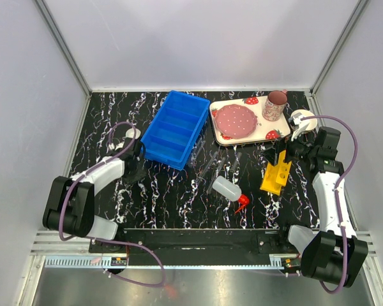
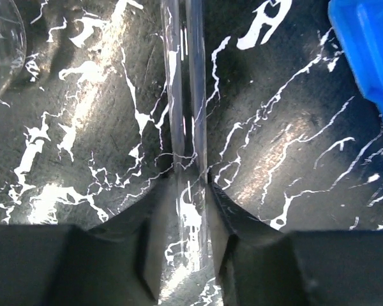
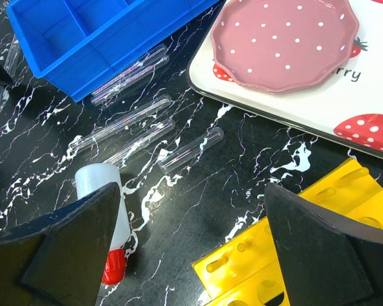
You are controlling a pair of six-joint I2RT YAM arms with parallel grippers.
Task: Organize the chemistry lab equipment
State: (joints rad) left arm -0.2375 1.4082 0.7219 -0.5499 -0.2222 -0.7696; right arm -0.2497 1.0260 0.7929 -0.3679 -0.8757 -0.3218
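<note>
- The table (image 1: pixel 179 204) was black with white veins like marble, a little rough in the left wrist view. Plain pale walls with metal frame bars closed it on three sides.
- The left gripper (image 1: pixel 135 153) lay low at the left, just beside the blue bin (image 1: pixel 166 158). Its fingers (image 2: pixel 147 255) were closing on a thin clear tube (image 2: pixel 186 95), which lay along the table. A curved edge of a glass beaker (image 2: pixel 0 51) showed near it.
- The blue bin was hard plastic, rectangular, with compartments.
- More loose tubes (image 3: pixel 124 124), round-ended, lay on the table beside the bin.
- The squeeze bottle (image 1: pixel 226 188), translucent white, lay on its side at the centre, its red nozzle (image 1: pixel 242 203) pointing to the near edge.
- The tray (image 1: pixel 268 124) had strawberry prints and the letters "erry"; the rest was cut off. It carried a pink dotted plate (image 1: pixel 235 120) with a wavy rim and a pink mug (image 1: pixel 274 105).
- The yellow rack (image 1: pixel 276 175), with holes, lay near the tray.
- The right gripper (image 1: pixel 282 154) hung over the rack, fingers wide apart, holding nothing.
</note>
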